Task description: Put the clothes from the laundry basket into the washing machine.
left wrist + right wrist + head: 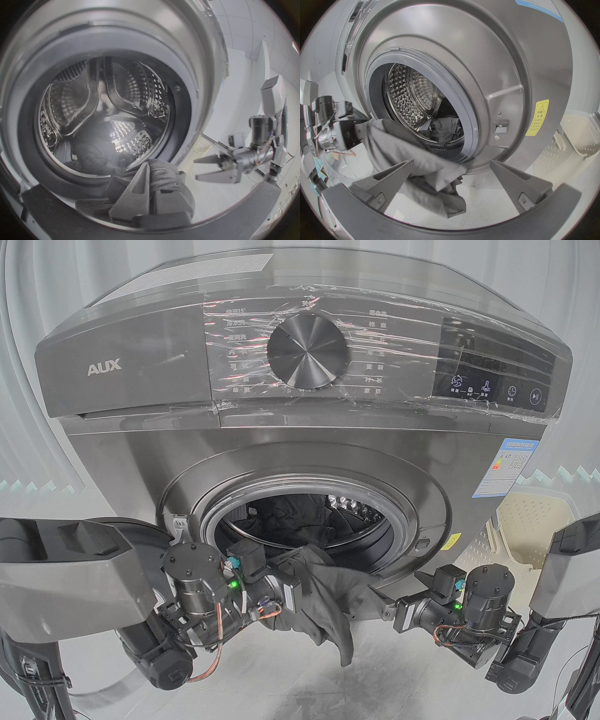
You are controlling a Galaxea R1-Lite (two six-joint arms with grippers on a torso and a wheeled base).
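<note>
Now, left hand (152, 182) pinching grey garment (331, 602) at washer (375, 446), right hand (450, 163) spread

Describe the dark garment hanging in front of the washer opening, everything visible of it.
The dark grey garment looks like soft, thin fabric, crumpled in folds. It is held in front of the lower rim of the washing machine, its loose end hanging outside above the floor. The left end effector is shut on a bunched fold near the rim. The right end effector stands open beside the hanging part.

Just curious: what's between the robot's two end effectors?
A dark garment, gripped by the left end effector; the right end effector is open. Head view shows it.
</note>
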